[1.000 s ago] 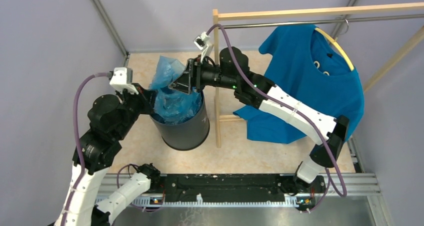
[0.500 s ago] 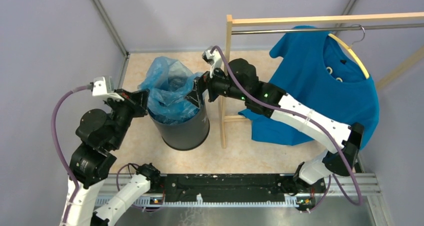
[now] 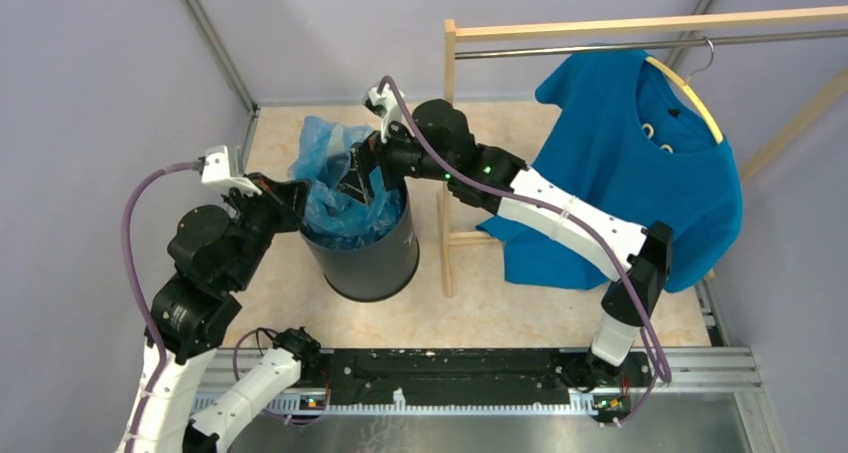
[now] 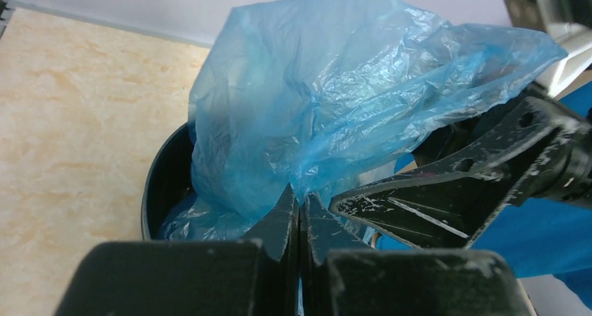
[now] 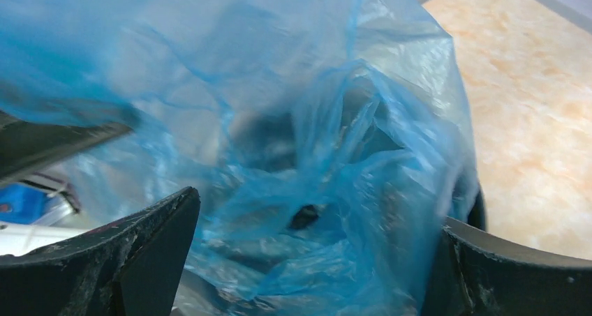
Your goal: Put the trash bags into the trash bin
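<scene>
T-shirt [image 3: 620, 183] hangs on a wooden rack [image 3: 448, 83] just right of the black trash bin [image 3: 370, 263]. The light-blue trash bag [image 3: 335, 188] sits partly inside the bin, its top bunched above the rim. The left gripper [image 4: 299, 203] pinches a fold of the bag with fingers pressed together, while the right gripper [image 5: 317, 260] is spread wide, film between its fingers

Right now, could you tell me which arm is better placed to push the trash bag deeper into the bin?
Right, I'd judge. The right gripper is open over the trash bin, fingers straddling the loose trash bag, while the left gripper is shut on the bag's edge.
</scene>
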### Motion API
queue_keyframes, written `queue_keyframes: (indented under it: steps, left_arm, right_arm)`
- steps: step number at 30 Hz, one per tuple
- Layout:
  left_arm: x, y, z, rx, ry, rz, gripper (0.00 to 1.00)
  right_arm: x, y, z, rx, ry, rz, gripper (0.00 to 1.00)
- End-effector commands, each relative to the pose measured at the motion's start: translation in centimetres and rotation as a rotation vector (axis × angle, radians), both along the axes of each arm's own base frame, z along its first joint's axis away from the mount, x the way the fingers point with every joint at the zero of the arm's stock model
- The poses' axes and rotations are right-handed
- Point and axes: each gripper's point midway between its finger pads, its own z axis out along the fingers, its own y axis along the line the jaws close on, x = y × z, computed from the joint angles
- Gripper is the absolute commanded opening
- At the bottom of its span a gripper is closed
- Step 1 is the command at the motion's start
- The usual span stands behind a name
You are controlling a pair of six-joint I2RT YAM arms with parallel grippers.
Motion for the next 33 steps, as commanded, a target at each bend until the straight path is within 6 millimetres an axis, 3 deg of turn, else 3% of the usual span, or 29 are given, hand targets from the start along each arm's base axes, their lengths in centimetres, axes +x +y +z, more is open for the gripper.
queue_keyframes:
  steps: [1, 10, 16, 21, 22, 24, 26, 28, 30, 31, 33]
  left_arm:
    - [0.1, -0.6, 0.3, 0.039, 0.007, -0.037, 0.0]
    - [-0.8, -1.8, 1.3, 0.052, 0.0, -0.126, 0.0]
    - [-0.4, -3.4, 0.6, 0.001, 0.04, -0.183, 0.0]
    - [-0.3, -4.2, 0.7, -0.034, 0.04, -0.214, 0.0]
    - [-0.6, -4.8, 0.6, -0.038, 0.045, -0.252, 0.02]
    - [-0.8, -5.0, 0.7, -0.035, 0.042, -0.266, 0.21]
    - [-1.0, -4.8, 1.0, -0.02, 0.027, -0.264, 0.54]
    - [-1.2, -4.1, 1.5, 0.007, 0.003, -0.245, 0.75]
    - [-1.3, -3.7, 2.0, 0.034, -0.007, -0.236, 0.92]
    - [-1.0, -3.8, 1.9, 0.053, 0.0, -0.239, 0.98]
    - [-0.4, -4.2, 1.8, 0.06, 0.027, -0.241, 0.99]
  right_arm:
    - [-3.0, 1.8, 4.4, 0.132, 0.007, 0.143, 0.99]
    - [-6.6, 3.8, 2.5, 0.07, -0.151, 0.188, 0.99]
    - [-5.5, 4.1, 2.3, 0.136, -0.201, 0.095, 0.99]
    - [-3.5, 4.3, 2.0, 0.184, -0.21, -0.096, 0.99]
    - [-3.1, 4.2, 1.9, 0.186, -0.204, -0.125, 0.94]
    - [-2.7, 4.2, 1.8, 0.187, -0.199, -0.148, 0.76]
    - [-3.2, 4.0, 2.0, 0.195, -0.186, -0.131, 0.42]
    - [-3.8, 3.6, 1.8, 0.186, -0.143, -0.118, 0.14]
    - [-4.7, 2.8, 1.4, 0.179, -0.094, -0.099, 0.0]
    - [-5.3, 2.4, 0.5, 0.167, -0.065, -0.089, 0.0]
    - [-6.3, 1.7, 0.0, 0.157, -0.023, -0.059, 0.0]
